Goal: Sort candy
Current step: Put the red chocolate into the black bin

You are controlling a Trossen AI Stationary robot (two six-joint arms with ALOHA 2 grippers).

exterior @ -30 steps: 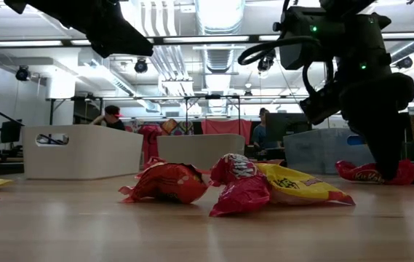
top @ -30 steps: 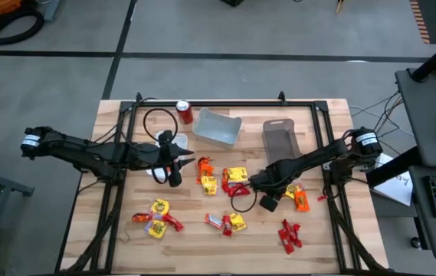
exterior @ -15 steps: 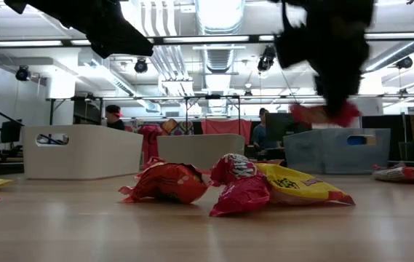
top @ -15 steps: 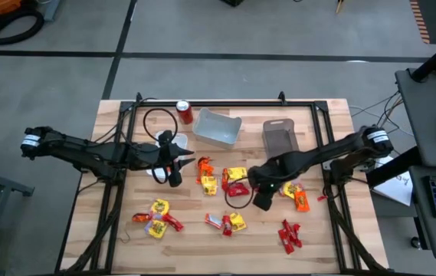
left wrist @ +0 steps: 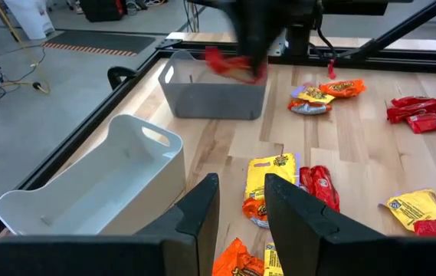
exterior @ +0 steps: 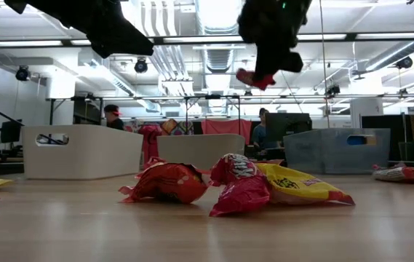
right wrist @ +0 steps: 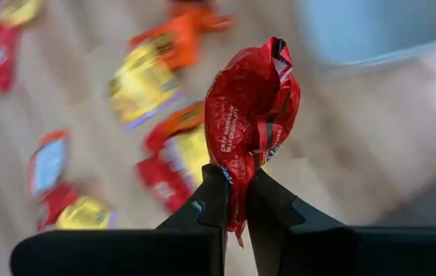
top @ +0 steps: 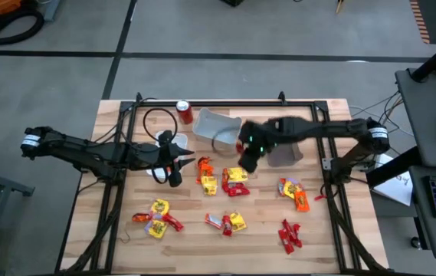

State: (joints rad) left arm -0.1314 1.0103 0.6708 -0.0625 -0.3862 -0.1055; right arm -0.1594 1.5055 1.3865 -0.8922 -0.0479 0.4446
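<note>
Candy: a red wrapped candy [right wrist: 250,115] is pinched in the right gripper [right wrist: 237,201], held above the tabletop [top: 340,230] beside the white bin [top: 218,127].
Advice: release is best delayed until it is centred over the bin.
Left gripper [left wrist: 240,201]: slightly spread, idle.

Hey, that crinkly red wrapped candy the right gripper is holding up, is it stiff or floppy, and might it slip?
Probably floppy: the crinkly red wrapped candy looks creased above the right gripper. Likely light, since pinching only its lower edge holds it in the air. It may slip, because the wrapper is glossy and little of it sits between the fingers.
</note>
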